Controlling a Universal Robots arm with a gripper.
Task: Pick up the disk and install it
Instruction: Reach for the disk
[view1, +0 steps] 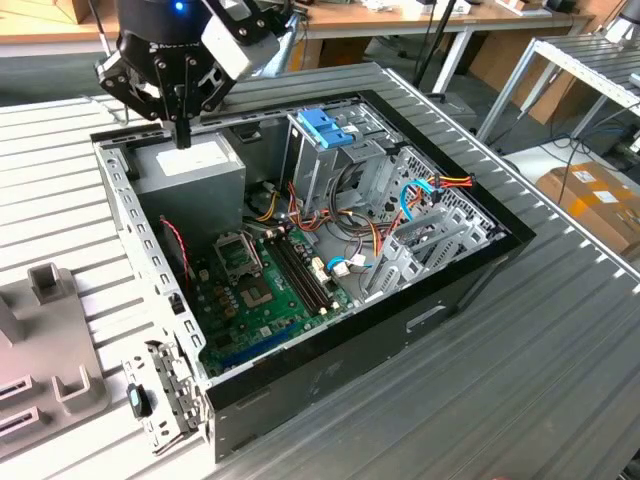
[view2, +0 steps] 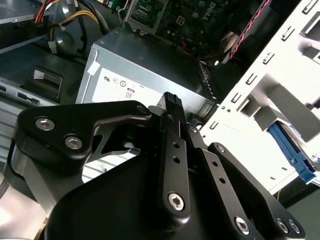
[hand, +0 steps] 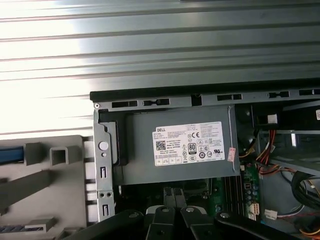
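Right up against the lens: the black metal gripper (view2: 171, 100), jaws pressed together and pinching nothing, tips hanging just above a box. Widening out, a ribbed grey metal tabletop (view1: 540, 360) carries everything. On it sits the open black desktop computer case (view1: 330, 385), side panel off, green board and cable bundles on show. At eight o'clock from the case in the exterior view lies a pale grey slotted plastic fixture (view1: 45, 290), just beside the case wall. Inside the case, at its eleven o'clock corner, is the grey power-supply box with a white sticker (view1: 195, 170), and that's what the gripper hovers over. At three o'clock from that box stands the tall metal cage with a blue plastic top (view1: 325, 128).

Now the prize: the disk (view2: 293, 154). It's tucked into that pale fixture, outside the case and well apart from the jaws. All that shows of it, in both wrist views, is a blue plastic frame, plus, in the second, part of its silvery body. Its silver face is only partly in view, so I take it for the disk by that frame and the bit of silver.

My read: this is the pick-up step, early on, with nothing grasped and nothing installed. Picking calls for the jaws spread first, then squared across that thin body. A skewed pinch could jam it against the fixture walls.
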